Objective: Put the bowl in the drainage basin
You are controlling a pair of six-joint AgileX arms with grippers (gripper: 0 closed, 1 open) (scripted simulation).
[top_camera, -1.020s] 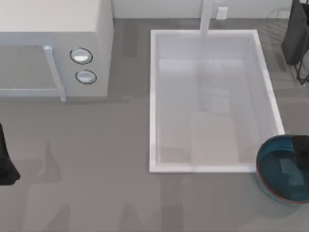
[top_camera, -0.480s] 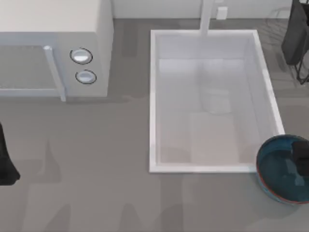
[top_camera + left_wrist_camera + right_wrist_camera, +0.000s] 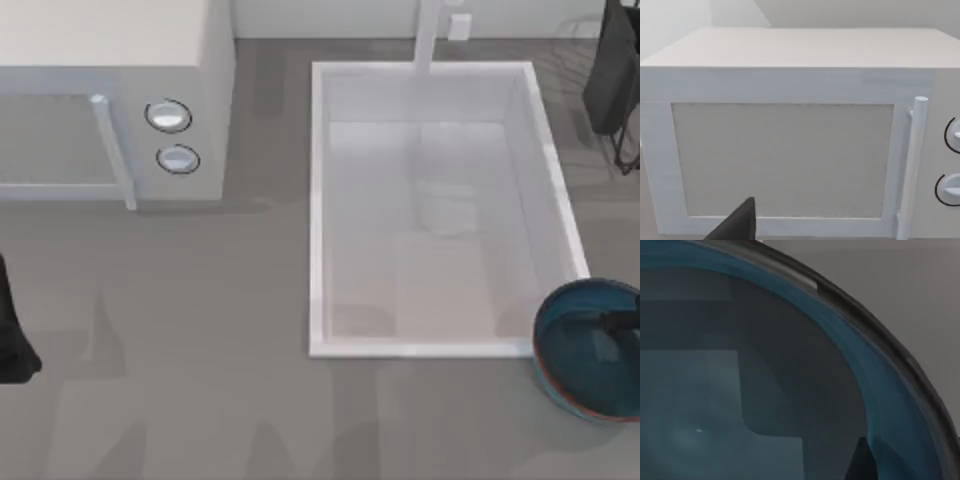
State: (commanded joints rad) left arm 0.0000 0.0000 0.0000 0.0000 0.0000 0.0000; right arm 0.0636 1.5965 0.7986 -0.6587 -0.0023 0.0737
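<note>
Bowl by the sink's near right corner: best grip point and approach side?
Take the bowl by its thin rim on the right side, from above, one finger inside the wall and one outside. It sits upright and shallow, too wide to span. The right gripper already hangs over that side; the drainage basin lies to the left.

This is a kitchen, rendered in simulation rather than filmed. A grey bench [image 3: 200,330] carries a white microwave [image 3: 110,100] with a vertical door handle [image 3: 112,150] and two round knobs [image 3: 172,135] at the top view's left. Beside it a large white sink [image 3: 320,210] is sunk into the bench, with a white faucet post [image 3: 428,35] at its far edge. A dark wire rack [image 3: 615,80] stands at the far right corner, and a teal-blue glazed bowl [image 3: 565,345] sits by the sink's near right corner.
</note>
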